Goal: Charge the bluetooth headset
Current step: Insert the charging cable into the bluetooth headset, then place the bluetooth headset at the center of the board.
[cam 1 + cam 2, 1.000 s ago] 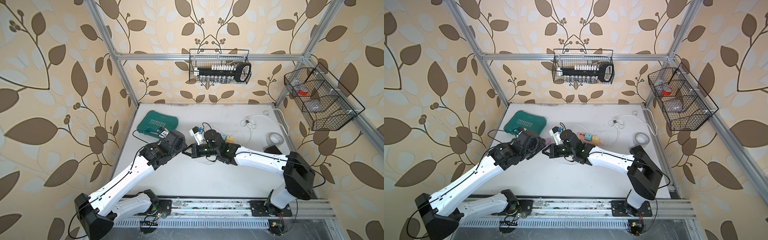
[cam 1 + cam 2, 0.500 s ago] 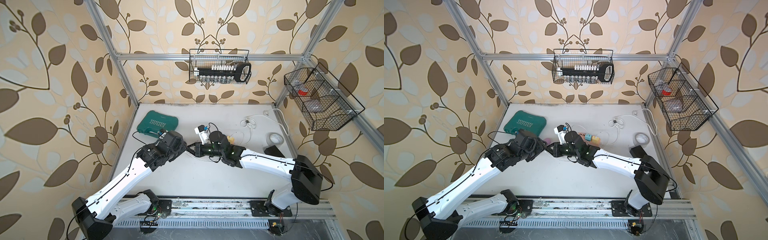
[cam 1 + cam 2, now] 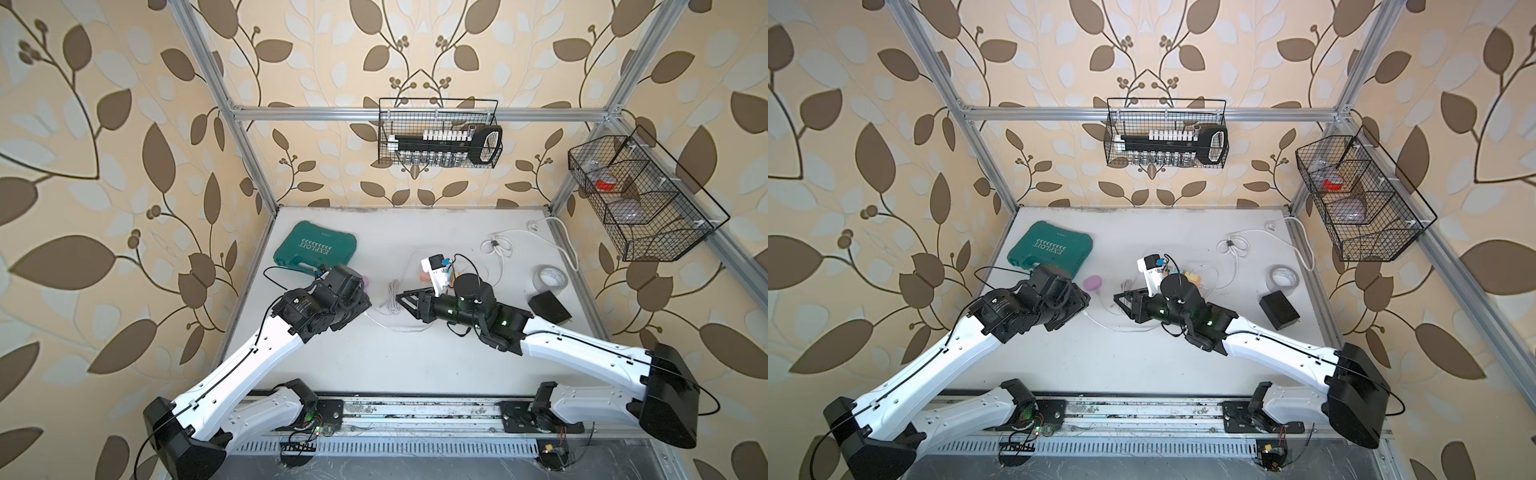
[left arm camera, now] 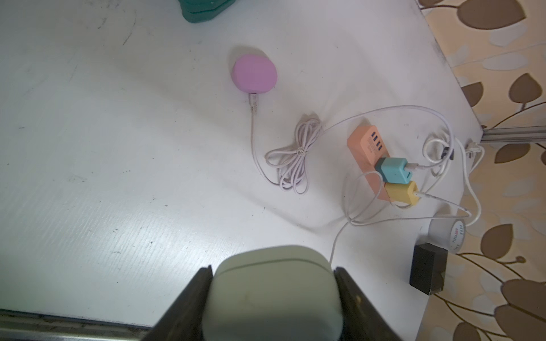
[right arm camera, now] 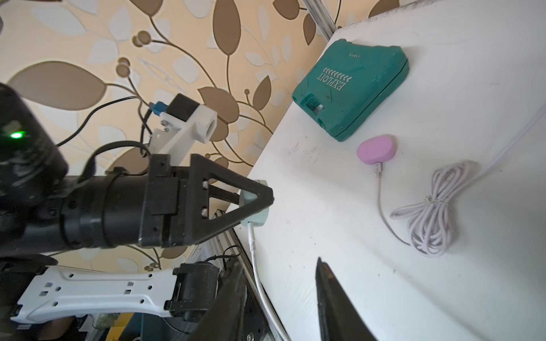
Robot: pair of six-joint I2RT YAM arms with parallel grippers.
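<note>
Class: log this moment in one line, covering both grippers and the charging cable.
left gripper: shut on earbud case | right gripper: open | white cable: plugged into case

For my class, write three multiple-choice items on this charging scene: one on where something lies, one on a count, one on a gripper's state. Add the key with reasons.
1. The pink case lies:
A) on the table beside the green tool case
B) inside the tool case
C) between gripper jaws

2. Charger cubes plugged into the orange power strip:
A) one
B) two
C) four

3. The left gripper is:
A) open and empty
B) shut on the pale green case
C) out of view

Key:
1. A, it rests on the white tabletop near the tool case.
2. B, a teal cube and a yellow cube.
3. B, both fingers press the case's sides.
</note>
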